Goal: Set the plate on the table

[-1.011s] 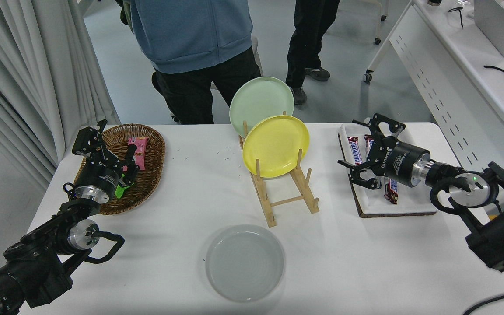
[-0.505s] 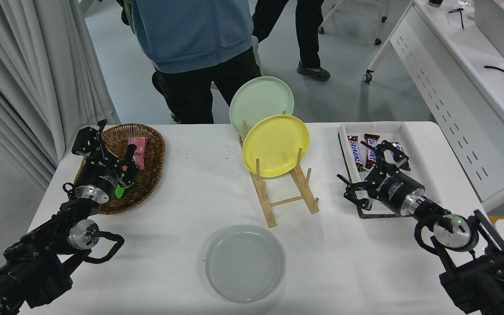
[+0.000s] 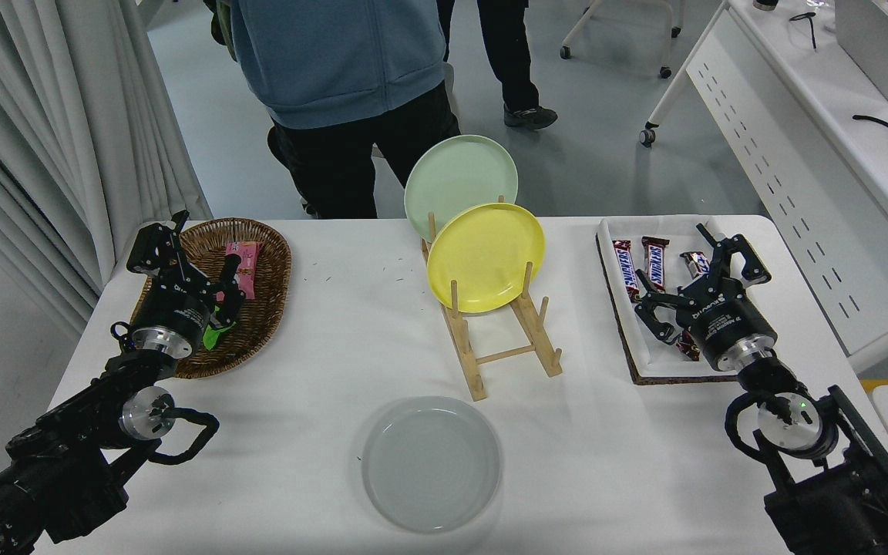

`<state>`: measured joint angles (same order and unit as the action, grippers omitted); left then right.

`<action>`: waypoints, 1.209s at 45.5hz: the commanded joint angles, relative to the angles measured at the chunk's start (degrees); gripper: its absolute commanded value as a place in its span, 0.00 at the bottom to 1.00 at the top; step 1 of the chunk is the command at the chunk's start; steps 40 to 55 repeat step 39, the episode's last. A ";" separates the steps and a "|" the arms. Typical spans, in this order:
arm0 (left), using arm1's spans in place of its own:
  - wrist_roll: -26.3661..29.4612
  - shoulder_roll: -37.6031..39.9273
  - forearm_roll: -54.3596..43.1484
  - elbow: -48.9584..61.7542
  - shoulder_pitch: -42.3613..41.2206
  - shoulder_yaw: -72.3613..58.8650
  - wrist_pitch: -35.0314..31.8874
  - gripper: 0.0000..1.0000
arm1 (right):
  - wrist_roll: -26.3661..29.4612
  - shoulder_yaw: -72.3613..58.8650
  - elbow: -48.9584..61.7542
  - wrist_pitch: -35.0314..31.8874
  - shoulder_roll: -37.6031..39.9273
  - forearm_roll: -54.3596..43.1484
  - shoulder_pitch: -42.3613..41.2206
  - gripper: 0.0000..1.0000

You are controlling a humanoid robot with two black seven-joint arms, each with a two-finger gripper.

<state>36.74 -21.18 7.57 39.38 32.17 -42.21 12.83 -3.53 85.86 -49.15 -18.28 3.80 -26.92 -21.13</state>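
The light grey plate (image 3: 432, 463) lies flat on the white table (image 3: 321, 362) near its front edge, in the middle. My right gripper (image 3: 702, 287) is open and empty, over the white tray at the right, well to the right of the plate and apart from it. My left gripper (image 3: 182, 258) is open and empty, parked over the wicker basket at the left.
A wooden rack (image 3: 502, 339) behind the grey plate holds a yellow plate (image 3: 486, 257) and a pale green plate (image 3: 455, 181) upright. A white tray (image 3: 644, 354) holds chocolate bars (image 3: 626, 268). A wicker basket (image 3: 263, 308) holds snack packs. A person (image 3: 340, 85) stands at the far side.
My right arm has swung back toward the lower right; its gripper moved right and now points away over the tray. A second person at the back walked left. The grey plate has not moved.
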 commanded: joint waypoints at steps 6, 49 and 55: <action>0.00 0.00 -0.01 0.00 0.00 0.03 0.00 1.00 | -1.39 0.62 9.85 1.76 -0.72 1.07 -5.67 0.99; 0.00 0.00 0.08 0.00 0.00 0.03 0.00 1.00 | -1.48 0.18 15.14 2.20 -0.98 4.33 -10.34 0.99; 0.00 0.00 0.08 0.00 0.00 0.03 0.00 1.00 | -1.48 0.18 15.14 2.20 -0.98 4.33 -10.34 0.99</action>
